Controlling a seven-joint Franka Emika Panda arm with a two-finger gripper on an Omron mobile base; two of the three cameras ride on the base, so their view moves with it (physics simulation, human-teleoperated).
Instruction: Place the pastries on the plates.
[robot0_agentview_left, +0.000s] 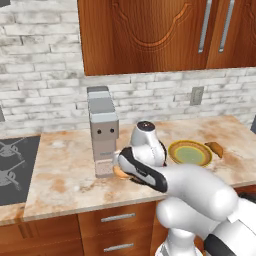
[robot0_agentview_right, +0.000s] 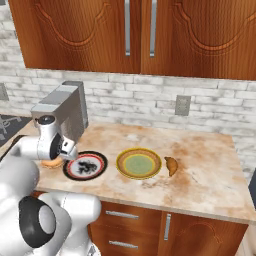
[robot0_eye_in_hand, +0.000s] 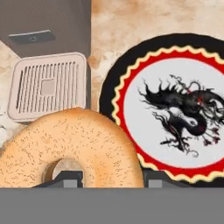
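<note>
Doughnut (robot0_eye_in_hand: 70, 144) beside black plate (robot0_eye_in_hand: 175, 109)

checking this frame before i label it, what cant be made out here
- Gripper: in the hand view just the tips show above the lower edge; they hold the doughnut.
- Doughnut: left base view, mostly hidden by the arm; right base view, a sliver shows under the hand.
- Black plate: cut off by the hand view's edges.
- Croissant: small, surface detail unreadable.
- Yellow plate: centre pattern too small.

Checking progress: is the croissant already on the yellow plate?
No, the croissant lies on the counter just beside the yellow plate, whose centre is bare.
</note>
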